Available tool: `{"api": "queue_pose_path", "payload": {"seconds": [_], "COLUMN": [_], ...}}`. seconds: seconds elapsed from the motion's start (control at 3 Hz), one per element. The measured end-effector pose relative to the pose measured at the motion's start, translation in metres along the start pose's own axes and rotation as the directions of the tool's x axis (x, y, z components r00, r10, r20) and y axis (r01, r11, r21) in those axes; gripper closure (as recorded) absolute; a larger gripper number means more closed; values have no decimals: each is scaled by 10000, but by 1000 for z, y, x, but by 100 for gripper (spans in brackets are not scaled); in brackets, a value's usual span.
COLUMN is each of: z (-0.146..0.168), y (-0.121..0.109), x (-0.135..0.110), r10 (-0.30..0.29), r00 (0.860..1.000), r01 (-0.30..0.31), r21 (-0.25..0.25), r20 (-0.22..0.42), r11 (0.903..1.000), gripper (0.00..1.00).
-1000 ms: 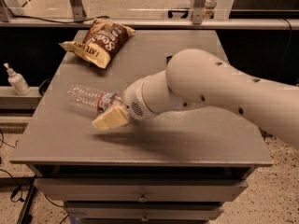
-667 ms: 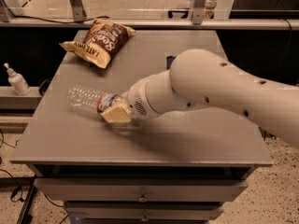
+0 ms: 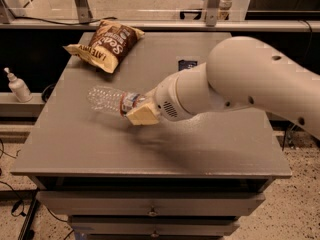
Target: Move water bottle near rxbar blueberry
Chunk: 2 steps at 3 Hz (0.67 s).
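The water bottle [image 3: 107, 99], clasped at its label by the gripper [image 3: 141, 114], has been shifted from the counter's [image 3: 75, 149] left edge toward centre. The rxbar blueberry [image 3: 187, 64] is seen near the back edge; the front is left open.

The water bottle [image 3: 106, 99] is held on its side just above the left half of the table [image 3: 75, 144], its length running left to right. The gripper [image 3: 141, 114] clasps the bottle's right end, with the arm [image 3: 250, 79] reaching in from the right, over the middle of the table. Behind the bottle, at the back left corner, lies the chip bag [image 3: 107, 44]. The rxbar blueberry [image 3: 187, 63] lies toward the back, right of centre — well apart from the bottle, partly hidden behind the arm. A pump bottle [image 3: 17, 86] stands off the table, on a ledge to its left. Drawers [image 3: 150, 206] sit under the tabletop.
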<state>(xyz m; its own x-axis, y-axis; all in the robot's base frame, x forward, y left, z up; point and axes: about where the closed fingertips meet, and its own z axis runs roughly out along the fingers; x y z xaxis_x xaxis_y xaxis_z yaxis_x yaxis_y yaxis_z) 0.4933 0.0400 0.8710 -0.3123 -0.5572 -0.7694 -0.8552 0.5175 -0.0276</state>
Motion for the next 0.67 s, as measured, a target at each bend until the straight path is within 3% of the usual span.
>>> {"api": "queue_pose_path", "payload": {"seconds": [0.33, 0.67], "z": [-44, -99], "y": [-21, -52], "x": [23, 62], "r10": [5, 540], "r00": [9982, 9934], "r01": [31, -392], "r21": [601, 1434], "r20": [-601, -1008], "r11": [9982, 9889], "gripper": [100, 100]}}
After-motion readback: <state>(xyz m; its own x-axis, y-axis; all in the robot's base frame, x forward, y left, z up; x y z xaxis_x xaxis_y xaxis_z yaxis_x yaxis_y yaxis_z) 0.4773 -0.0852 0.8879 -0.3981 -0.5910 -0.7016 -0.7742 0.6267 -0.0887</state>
